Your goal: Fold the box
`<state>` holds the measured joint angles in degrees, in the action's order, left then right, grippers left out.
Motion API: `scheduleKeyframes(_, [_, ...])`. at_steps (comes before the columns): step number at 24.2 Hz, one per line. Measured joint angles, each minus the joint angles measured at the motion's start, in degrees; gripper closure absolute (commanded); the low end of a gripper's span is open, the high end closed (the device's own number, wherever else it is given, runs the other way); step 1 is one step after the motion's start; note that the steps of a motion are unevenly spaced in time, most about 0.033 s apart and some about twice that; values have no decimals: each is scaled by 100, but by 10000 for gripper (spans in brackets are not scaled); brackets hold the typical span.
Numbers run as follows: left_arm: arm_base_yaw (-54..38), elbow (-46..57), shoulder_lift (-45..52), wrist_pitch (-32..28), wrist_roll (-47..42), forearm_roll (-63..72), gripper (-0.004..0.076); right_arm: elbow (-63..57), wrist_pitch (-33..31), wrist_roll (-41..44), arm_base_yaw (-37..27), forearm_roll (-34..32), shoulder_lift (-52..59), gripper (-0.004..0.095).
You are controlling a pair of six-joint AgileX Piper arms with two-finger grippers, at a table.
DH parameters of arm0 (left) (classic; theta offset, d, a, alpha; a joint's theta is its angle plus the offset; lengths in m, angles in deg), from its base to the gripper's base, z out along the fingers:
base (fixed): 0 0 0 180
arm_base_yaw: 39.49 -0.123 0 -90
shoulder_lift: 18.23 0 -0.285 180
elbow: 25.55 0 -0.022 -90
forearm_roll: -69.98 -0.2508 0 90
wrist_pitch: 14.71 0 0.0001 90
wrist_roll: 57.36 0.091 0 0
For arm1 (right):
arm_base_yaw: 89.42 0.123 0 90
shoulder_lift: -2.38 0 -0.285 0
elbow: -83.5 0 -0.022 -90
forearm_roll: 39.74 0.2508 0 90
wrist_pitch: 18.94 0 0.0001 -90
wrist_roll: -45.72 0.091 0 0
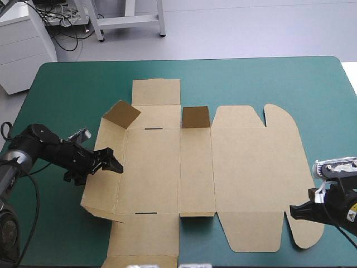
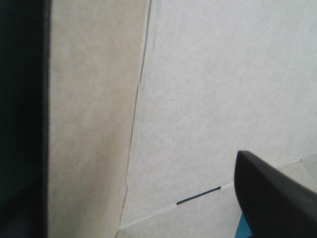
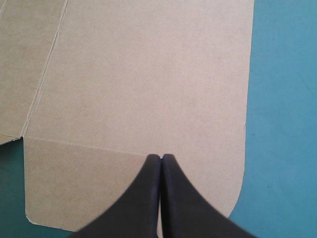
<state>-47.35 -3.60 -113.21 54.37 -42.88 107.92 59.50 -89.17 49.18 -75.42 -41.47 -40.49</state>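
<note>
Left gripper: my arm lies low, coming in from the table's left side. It reaches over the left wall onto the box, fingers spread, gripping nothing.
Right gripper: clenched to a point and empty. My arm enters at the near right corner, and the tip sits at the box's right edge by the rounded flap.
Table: teal-green cover, with the box across its middle and near part.
Box: brown sheet, mostly flat, its near flap reaching the table's near edge.
Left wall: tilted up off the cover.
Far flaps: two are raised, one at the far-left corner and a smaller one mid-sheet.
Left wrist view: only one black finger shows, over plain board with a crease and a slot just ahead. The high view shows most of the sheet.
Right wrist view: my closed fingers rest over the rounded flap, their tip just short of its crease, with the cover beside it.
Slots: thin dark cuts on the far and near creases.
Writing: yellow mark on my right wrist, too small to read.
</note>
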Motion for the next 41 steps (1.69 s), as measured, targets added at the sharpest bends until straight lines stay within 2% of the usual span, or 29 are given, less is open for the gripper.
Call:
scheduleKeyframes(2, [57,0,0,-4,0,0,236,0,0,0,0,0,0,931])
scheduleKeyframes(4, [152,0,0,-4,0,0,337,0,4,0,0,0,0,931])
scheduleKeyframes(8, [264,4,0,-4,-12,-50,690,0,4,0,0,0,0,931])
scheduleKeyframes(9, [276,4,0,-4,-12,-82,754,0,4,0,0,0,0,931])
scheduleKeyframes(15, [276,6,0,-18,6,-403,756,0,4,0,0,0,0,931])
scheduleKeyframes(19, [281,-80,0,16,353,-518,756,0,4,0,0,0,0,931])
scheduleKeyframes(23, [539,-867,0,37,450,-1574,756,0,4,0,0,0,0,931])
scheduleKeyframes(27, [1488,-1986,-44,127,563,-3377,756,0,4,0,0,0,0,931])
scheduleKeyframes(33, [3013,-3349,-699,212,1210,-5203,756,0,-2,22,0,0,0,931])
scheduleKeyframes(41, [4048,-3786,-1269,-69,1189,-6685,756,0,-56,81,0,0,0,931])
